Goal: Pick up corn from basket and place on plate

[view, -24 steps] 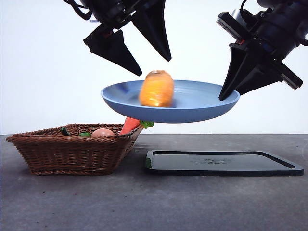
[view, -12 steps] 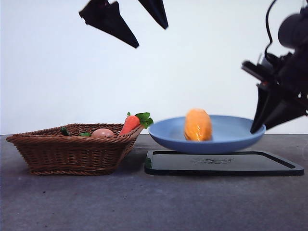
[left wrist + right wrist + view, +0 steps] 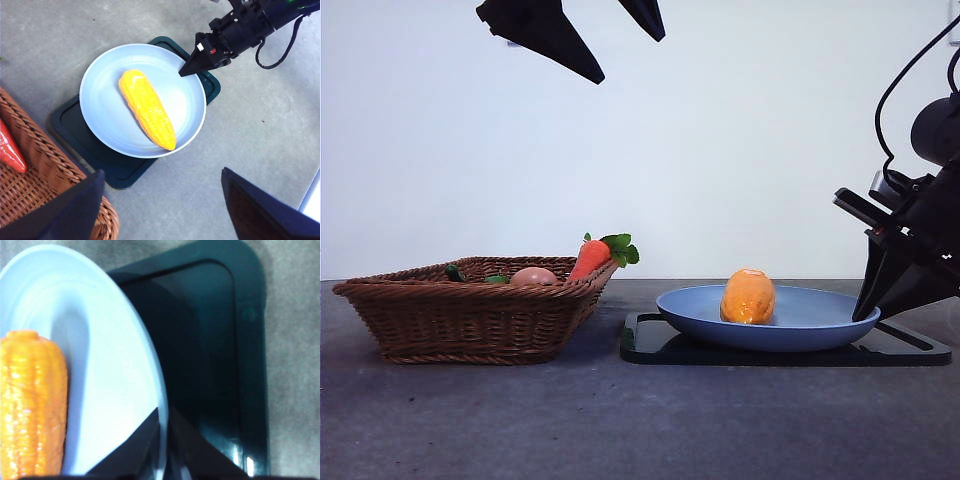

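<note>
Tray [image 3: 650, 345] under plate [image 3: 800, 325], grey tabletop [image 3: 620, 420]

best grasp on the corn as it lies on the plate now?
Take the corn across its thick middle, from straight above, tool jaws spanning its short width. It lies flat on its side in the plate, tapering toward one end, and the plate's raised rim would likely hinder a low side approach.

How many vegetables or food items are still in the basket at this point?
At least 3 in the basket: a carrot leaning over its rim nearest the plate, a pinkish egg-shaped item beside it, and something green further along. More may be hidden below the rim.
</note>
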Robot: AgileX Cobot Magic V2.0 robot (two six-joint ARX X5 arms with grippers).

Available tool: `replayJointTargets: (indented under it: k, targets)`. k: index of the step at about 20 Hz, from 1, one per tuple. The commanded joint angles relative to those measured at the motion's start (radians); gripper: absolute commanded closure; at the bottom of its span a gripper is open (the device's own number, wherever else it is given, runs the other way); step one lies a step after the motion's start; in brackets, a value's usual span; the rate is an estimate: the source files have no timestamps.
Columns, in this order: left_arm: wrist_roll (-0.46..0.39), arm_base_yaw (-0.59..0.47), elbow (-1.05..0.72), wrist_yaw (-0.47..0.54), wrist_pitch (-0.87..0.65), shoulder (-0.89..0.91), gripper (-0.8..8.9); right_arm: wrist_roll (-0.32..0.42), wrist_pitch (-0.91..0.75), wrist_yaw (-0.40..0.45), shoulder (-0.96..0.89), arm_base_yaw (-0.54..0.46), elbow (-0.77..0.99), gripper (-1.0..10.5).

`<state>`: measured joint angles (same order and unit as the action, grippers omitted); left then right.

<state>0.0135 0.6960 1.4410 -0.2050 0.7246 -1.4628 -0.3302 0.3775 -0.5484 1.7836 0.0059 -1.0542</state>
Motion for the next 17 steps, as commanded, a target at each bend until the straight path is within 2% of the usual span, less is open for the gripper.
replayJointTargets:
  k: [1, 5, 6, 8, 12, 15, 17]
  targets:
    - [-0.005, 0.008, 0.023, 0.003, -0.007, -0.001, 4.32, 0.013, -0.010, -0.002, 0.021, 0.001, -0.020, 9.4]
    - [-0.005, 0.008, 0.023, 0.003, -0.006, -0.001, 4.32, 0.017, -0.010, -0.014, 0.019, 0.001, -0.020, 7.5]
    - [-0.006, 0.008, 0.023, 0.003, -0.006, -0.001, 4.32, 0.022, -0.010, -0.032, 0.018, 0.001, -0.020, 7.3]
    - [-0.006, 0.008, 0.023, 0.003, -0.006, -0.001, 4.34, 0.024, -0.003, -0.055, 0.001, -0.002, -0.020, 7.3]
    - [-0.006, 0.008, 0.023, 0.003, -0.005, -0.001, 4.35, 0.047, 0.057, -0.027, -0.131, -0.010, -0.020, 7.3]
    - [-0.006, 0.008, 0.023, 0.003, -0.006, -0.001, 4.35, 0.133, 0.200, -0.019, -0.280, -0.006, -0.020, 7.3]
    - [-0.006, 0.008, 0.023, 0.003, -0.006, -0.001, 4.36, 0.192, 0.307, 0.020, -0.391, 0.014, -0.020, 7.3]
